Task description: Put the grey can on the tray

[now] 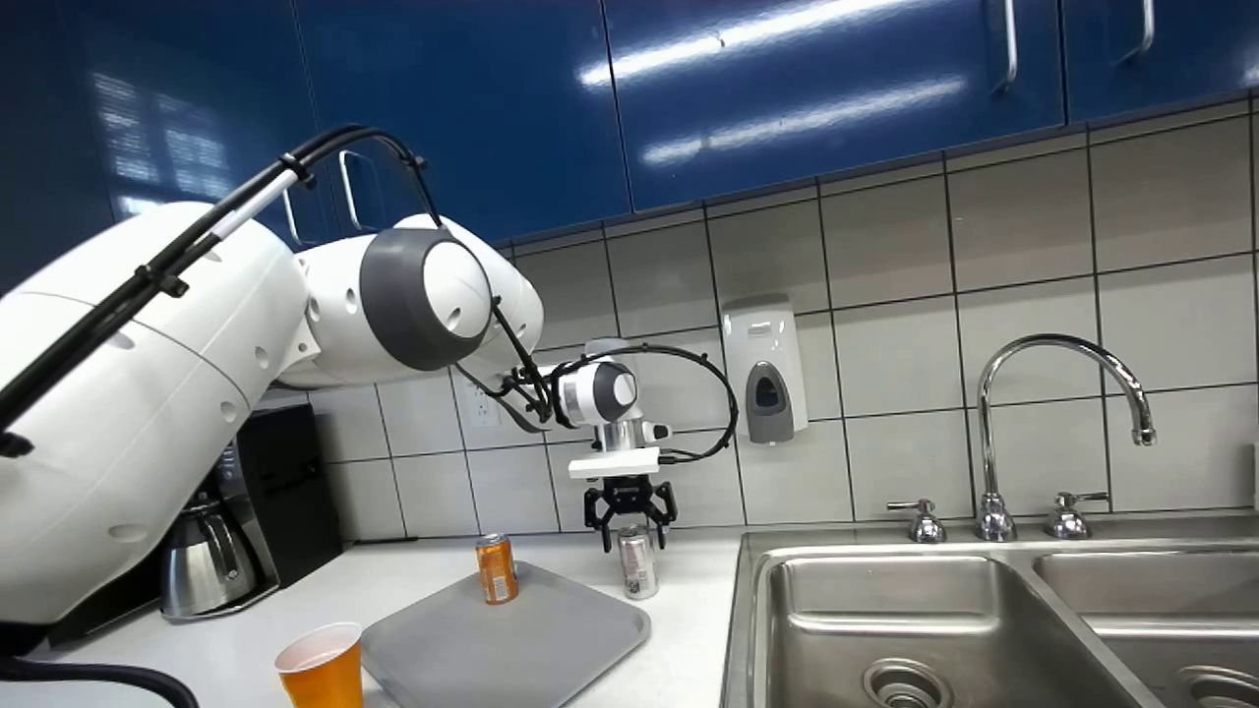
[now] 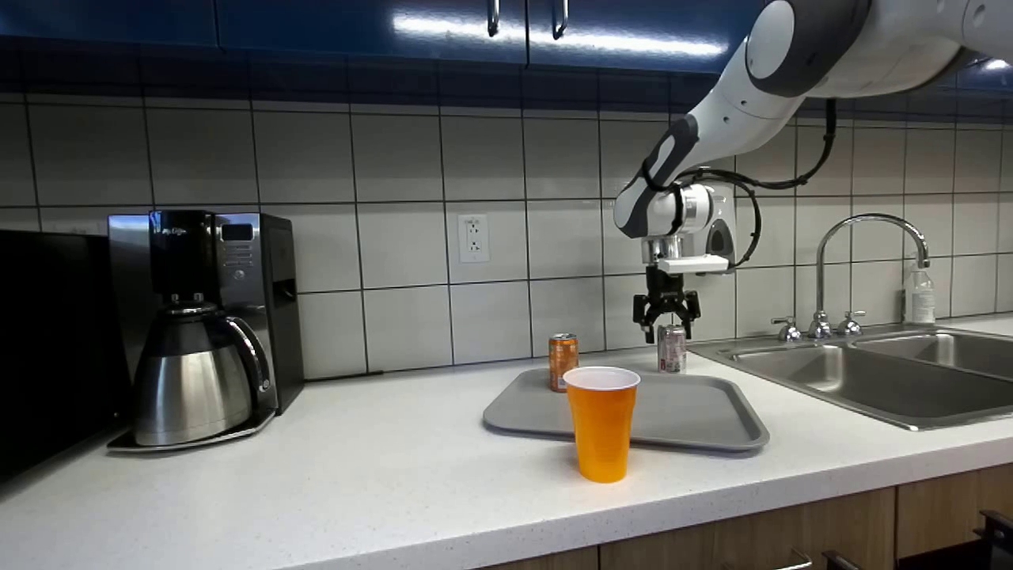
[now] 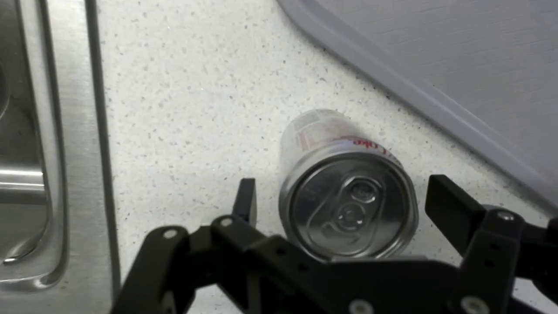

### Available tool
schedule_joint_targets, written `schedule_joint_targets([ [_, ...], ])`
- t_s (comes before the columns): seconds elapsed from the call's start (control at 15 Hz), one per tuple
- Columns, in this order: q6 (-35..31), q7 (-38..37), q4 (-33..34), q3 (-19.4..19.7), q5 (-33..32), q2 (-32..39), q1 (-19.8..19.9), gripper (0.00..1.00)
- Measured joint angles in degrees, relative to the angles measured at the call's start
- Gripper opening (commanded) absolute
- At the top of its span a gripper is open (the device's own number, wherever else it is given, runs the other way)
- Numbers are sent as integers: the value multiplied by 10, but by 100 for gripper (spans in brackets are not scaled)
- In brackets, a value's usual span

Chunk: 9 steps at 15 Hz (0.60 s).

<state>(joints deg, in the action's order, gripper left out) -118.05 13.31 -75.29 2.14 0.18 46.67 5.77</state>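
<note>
The grey can (image 1: 638, 567) stands upright on the counter just beyond the tray's edge, close to the sink; an exterior view (image 2: 673, 354) shows it behind the tray. The grey tray (image 1: 511, 644) lies flat on the counter; it also shows in an exterior view (image 2: 696, 408) and at the upper right of the wrist view (image 3: 453, 56). My gripper (image 1: 633, 544) points down over the can, with its fingers at the can's upper part. In the wrist view the gripper (image 3: 342, 198) is open, with a finger on each side of the can top and a visible gap on both sides.
A small orange can (image 1: 497, 570) stands on the tray's back part. An orange cup (image 2: 603, 431) stands at the tray's front edge. The steel sink (image 1: 748, 629) with its faucet (image 1: 989, 442) is beside the can. A coffee maker (image 2: 261, 317) and a wall soap dispenser (image 1: 765, 364) also show.
</note>
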Motion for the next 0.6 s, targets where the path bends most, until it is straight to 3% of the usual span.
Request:
schedule_joint_targets([
  [0.6, 0, 0, 13, 0, -6, 17, -2, 100],
])
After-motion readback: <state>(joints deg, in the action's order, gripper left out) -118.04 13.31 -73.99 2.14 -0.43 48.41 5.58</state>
